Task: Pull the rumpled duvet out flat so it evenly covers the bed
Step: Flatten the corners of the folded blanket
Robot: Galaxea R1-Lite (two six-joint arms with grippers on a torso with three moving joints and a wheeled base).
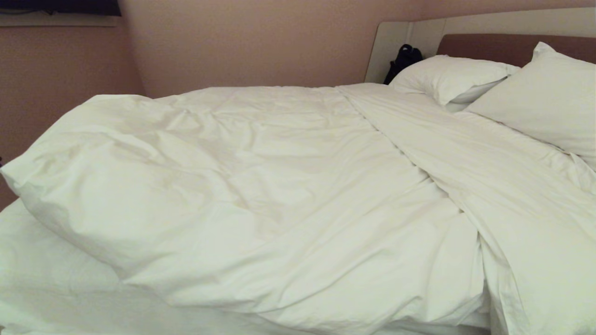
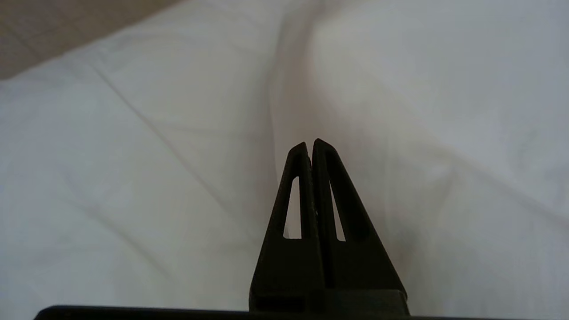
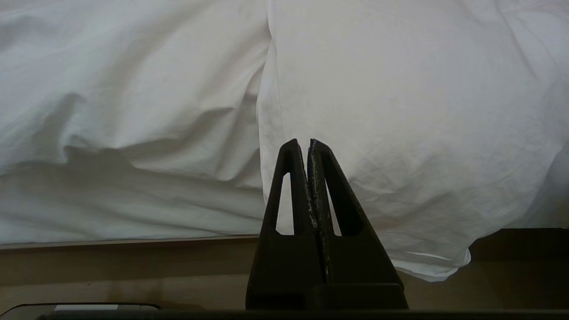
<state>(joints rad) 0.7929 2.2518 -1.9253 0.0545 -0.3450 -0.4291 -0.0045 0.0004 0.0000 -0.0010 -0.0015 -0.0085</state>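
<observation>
The duvet (image 1: 260, 186) is lying rumpled across the bed (image 1: 56, 288), bunched at the left (bare sheet showing near-left). The left gripper (image 2: 310, 143) is hovering over white fabric, fingers pressed together on nothing. The right gripper (image 3: 303, 141), likewise pressed together and empty, is facing the duvet's overhanging near edge.

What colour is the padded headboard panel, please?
Brown padded panel, clearest in the head view.

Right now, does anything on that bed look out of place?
Yes. The duvet lies bunched and askew, leaving bare sheet at the near left, with a long fold running down it. A dark bag leans beside the pillows.
</observation>
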